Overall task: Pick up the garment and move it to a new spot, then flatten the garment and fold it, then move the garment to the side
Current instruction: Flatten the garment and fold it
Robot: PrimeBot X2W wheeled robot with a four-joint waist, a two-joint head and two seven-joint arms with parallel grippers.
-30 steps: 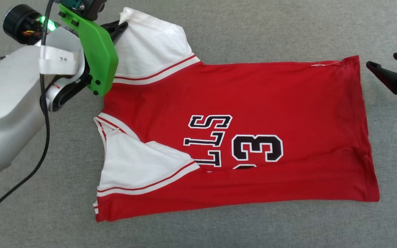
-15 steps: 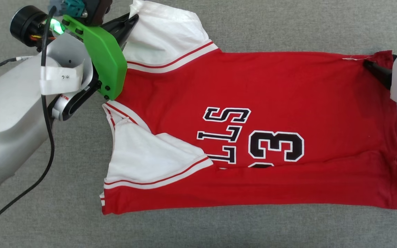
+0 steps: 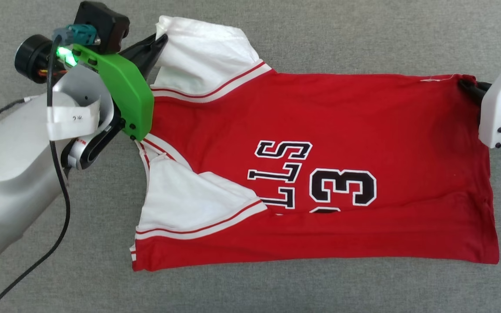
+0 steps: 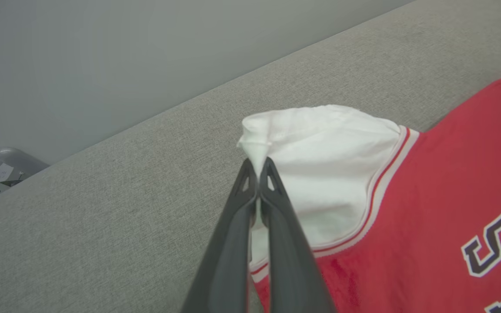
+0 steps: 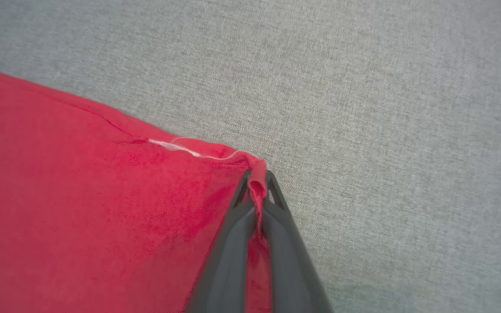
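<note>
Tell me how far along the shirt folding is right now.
Done: the garment lies spread on the grey surface, its near long edge apparently already folded over the lettering. In hand: the left gripper pinches the far white sleeve, and the right gripper pinches the far hem corner. Left: fold that far edge over, finish folding, move it aside.

Left arm:
- rounded silver-grey forearm shell [image 3: 2, 174]
- white paper label band [image 3: 74, 121] with a small dark marking
- bright green plastic bracket plate [image 3: 126, 91] with black screws
- black cylindrical cap [image 3: 28, 58]
- glowing green lamp [image 3: 64, 54]
- teal connector [image 3: 78, 34]
- black box module [image 3: 101, 25]
- thin black cable [image 3: 65, 187]

Right arm:
- white plastic housing [image 3: 496, 113] with black screws

Fingers of left gripper [image 4: 258, 167] and right gripper [image 5: 258, 178]: long, dark grey, with triangular cut-outs near the tips.
</note>
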